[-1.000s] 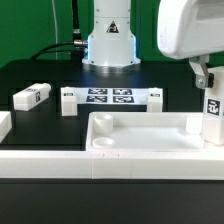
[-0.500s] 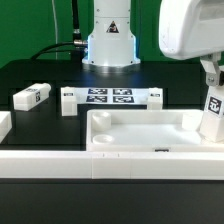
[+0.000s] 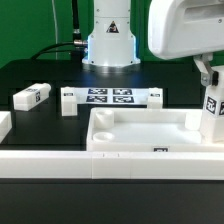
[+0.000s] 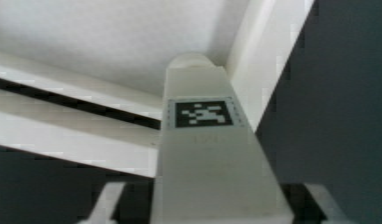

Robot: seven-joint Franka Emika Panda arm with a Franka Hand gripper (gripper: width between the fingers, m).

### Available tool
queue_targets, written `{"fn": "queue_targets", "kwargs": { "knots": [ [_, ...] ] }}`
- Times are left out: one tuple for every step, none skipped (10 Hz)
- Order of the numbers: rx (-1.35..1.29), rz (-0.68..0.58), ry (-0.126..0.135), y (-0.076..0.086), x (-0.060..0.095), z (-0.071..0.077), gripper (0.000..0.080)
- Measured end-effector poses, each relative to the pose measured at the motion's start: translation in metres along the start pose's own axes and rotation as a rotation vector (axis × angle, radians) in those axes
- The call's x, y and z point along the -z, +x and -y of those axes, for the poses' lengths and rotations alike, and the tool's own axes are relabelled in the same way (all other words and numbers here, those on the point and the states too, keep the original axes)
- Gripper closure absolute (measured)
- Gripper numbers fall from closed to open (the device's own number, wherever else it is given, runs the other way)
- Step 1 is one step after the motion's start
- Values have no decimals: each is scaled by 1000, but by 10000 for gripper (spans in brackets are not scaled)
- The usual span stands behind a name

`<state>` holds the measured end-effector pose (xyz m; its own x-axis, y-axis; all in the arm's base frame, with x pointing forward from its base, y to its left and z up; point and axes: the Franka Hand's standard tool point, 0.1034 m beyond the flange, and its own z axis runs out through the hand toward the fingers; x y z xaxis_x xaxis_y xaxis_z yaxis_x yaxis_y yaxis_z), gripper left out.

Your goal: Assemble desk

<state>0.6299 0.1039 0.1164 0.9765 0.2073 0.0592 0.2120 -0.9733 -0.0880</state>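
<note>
The desk top (image 3: 150, 128) — a wide white rimmed tray — lay flat on the black table (image 3: 40, 120) at about five o'clock in the exterior view, just behind the long low rail (image 3: 60, 162) at six o'clock. At three o'clock, by the tray's end wall, the gripper (image 4: 209, 203) held a short white leg (image 3: 213, 115) by its upper part, jaws drawn in narrow against its sides. The leg leaned slightly, its square tag facing the camera; whether its foot touched anything could not be told. In the wrist view the leg stood between the two fingers (image 4: 113, 203), tag on its face. A second leg (image 3: 32, 96) lay on its side at nine o'clock, well apart from the tray. The marker board (image 3: 110, 97) sat near the centre, with a small tagged block (image 3: 68, 101) at its nine o'clock end and a matching block (image 3: 155, 96) at its three o'clock end — both just beside it.
</note>
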Motion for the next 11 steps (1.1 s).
{"fn": "queue_targets", "kwargs": {
  "knots": [
    [-92, -24, -7, 0, 0, 0, 505],
    [-118, -23, -6, -1, 0, -1, 505],
    [-202, -23, -6, -1, 0, -2, 505],
    [-266, -24, -6, -1, 1, -3, 505],
    [-327, -25, -6, -1, 1, -4, 505],
    [-381, -25, -5, -1, 1, -4, 505],
    [-437, -26, -5, -1, 1, -5, 505],
    [-496, -28, -1, -1, 1, -5, 505],
    [-627, -35, 8, -4, 1, -6, 505],
    [-709, -38, 19, -5, 1, -6, 505],
    [-773, -43, 32, -7, 1, -5, 505]
  ]
}}
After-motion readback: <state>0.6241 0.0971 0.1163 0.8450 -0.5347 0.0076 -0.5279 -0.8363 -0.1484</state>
